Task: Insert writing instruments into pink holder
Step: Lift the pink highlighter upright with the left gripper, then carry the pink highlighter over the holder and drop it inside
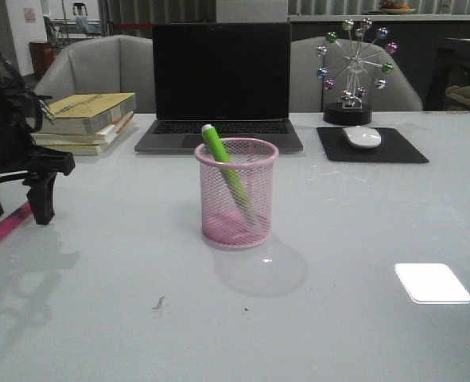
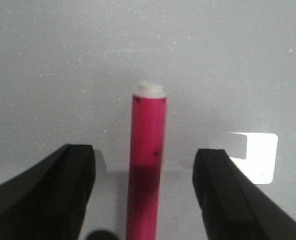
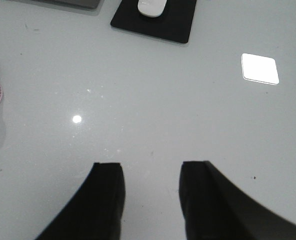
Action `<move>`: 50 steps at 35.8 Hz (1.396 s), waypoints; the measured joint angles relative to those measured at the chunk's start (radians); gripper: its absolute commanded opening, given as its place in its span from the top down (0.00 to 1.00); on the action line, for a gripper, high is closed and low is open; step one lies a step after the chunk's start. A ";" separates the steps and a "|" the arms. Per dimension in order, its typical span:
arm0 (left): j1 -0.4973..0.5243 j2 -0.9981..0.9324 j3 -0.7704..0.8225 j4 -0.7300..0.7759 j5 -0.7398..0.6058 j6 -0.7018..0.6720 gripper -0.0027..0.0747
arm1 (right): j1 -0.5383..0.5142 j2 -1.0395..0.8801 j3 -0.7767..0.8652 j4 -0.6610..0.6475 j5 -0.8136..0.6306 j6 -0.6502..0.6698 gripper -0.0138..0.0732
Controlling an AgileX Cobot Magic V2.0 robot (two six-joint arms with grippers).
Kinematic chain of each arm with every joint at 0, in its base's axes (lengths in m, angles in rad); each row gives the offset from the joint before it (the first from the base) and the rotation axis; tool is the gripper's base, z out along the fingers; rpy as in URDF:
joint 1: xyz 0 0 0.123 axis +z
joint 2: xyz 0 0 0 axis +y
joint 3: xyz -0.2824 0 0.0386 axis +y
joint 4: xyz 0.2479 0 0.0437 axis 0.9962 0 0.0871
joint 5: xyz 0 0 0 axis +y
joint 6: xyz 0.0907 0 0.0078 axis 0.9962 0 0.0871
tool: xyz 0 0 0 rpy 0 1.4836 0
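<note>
White table (image 1: 362,239): we see the pink pen (image 2: 146,165) lying lengthwise between the left gripper's (image 2: 143,192) spread jaws; the right gripper (image 3: 152,200) hangs spread, empty.

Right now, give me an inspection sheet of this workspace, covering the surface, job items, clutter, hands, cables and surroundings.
Surface: pale glossy table, small dark specks, bright light reflection.
Job's things: green pen leaning inside the pink holder; pink pen lying on the table at the left edge.
Clutter: laptop, stacked books, mouse on black pad, ball ornament.
Hands: left hand open, straddling the pink pen, not gripping; right hand open, empty over bare table.
Cables: nothing seen.
Surroundings: grey chairs behind the table.
</note>
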 measured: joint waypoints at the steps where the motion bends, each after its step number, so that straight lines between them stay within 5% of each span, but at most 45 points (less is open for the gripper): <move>1: 0.000 0.002 0.000 -0.002 0.002 -0.001 0.44 | 0.000 0.000 0.000 0.000 0.000 0.000 0.39; 7: 0.000 0.006 -0.005 -0.016 0.006 -0.002 0.86 | 0.000 0.000 0.000 0.000 0.000 0.000 0.39; 10: 0.000 0.006 -0.006 -0.014 0.008 0.000 0.81 | 0.000 0.000 0.000 0.000 0.000 0.000 0.39; 27: -0.017 -0.010 -0.048 0.020 -0.002 0.019 0.85 | 0.000 0.000 0.000 0.000 0.000 0.000 0.39; 50: -0.194 -0.328 -0.061 -0.010 -0.471 0.065 0.85 | 0.000 0.000 0.000 0.000 0.000 0.000 0.39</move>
